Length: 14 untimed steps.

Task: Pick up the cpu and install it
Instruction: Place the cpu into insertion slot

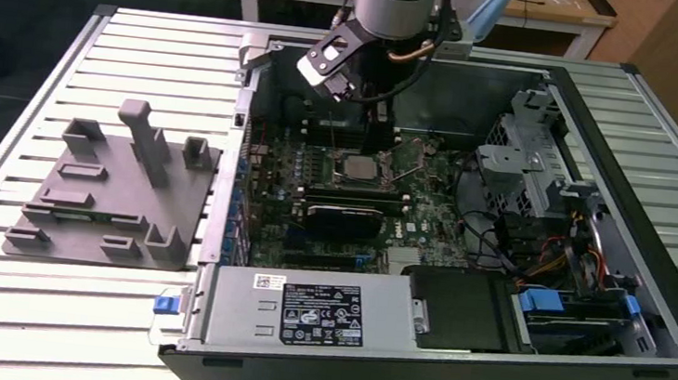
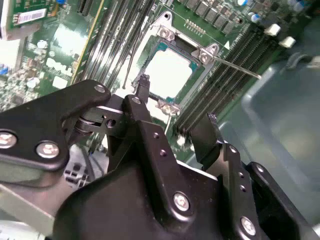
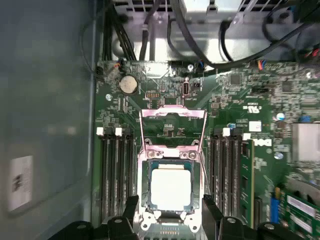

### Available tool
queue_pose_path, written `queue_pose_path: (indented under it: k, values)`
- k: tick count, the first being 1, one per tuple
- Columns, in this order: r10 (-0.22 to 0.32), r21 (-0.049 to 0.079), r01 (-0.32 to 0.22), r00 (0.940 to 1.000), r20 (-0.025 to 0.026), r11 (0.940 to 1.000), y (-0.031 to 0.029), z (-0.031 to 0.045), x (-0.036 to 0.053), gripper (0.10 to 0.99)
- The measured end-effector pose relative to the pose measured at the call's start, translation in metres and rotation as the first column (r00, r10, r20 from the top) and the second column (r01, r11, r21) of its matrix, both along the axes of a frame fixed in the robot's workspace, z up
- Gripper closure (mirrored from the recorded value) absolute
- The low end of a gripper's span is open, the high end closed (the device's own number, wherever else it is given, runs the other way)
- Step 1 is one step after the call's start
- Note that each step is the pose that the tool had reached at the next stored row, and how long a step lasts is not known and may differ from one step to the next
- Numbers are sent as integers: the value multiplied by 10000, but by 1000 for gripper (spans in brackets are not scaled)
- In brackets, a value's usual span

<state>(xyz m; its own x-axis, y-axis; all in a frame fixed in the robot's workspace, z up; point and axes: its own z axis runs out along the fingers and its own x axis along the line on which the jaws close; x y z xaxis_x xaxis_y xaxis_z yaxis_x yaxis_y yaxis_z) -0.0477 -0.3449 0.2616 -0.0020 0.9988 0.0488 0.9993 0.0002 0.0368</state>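
The cpu point(image 1: 358, 167) lies flat in the motherboard socket inside the open computer case, its silver top facing up. Both wrist views show the cpu point(image 2: 167, 70) point(image 3: 171, 187) seated inside the socket frame. My gripper point(image 1: 369, 109) hangs over the back of the case, just above the socket. Its black fingers point(image 2: 143, 87) stand apart on either side of the socket, with nothing between them. In the first wrist view my gripper point(image 3: 170, 202) straddles the chip from above without touching it.
The socket's metal load plate point(image 3: 172, 122) is flipped open and its lever point(image 2: 235, 67) sticks out sideways. Memory slots point(image 3: 116, 170) flank the socket. A grey fixture block point(image 1: 114, 196) lies on the slatted table on the exterior view's left. The power supply point(image 1: 302, 312) sits at the case front.
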Motion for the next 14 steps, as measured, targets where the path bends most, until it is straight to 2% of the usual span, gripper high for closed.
queue_pose_path:
  k: [14]
  values:
    - [0,4,0,10000,2,10000,1,39,0,478]
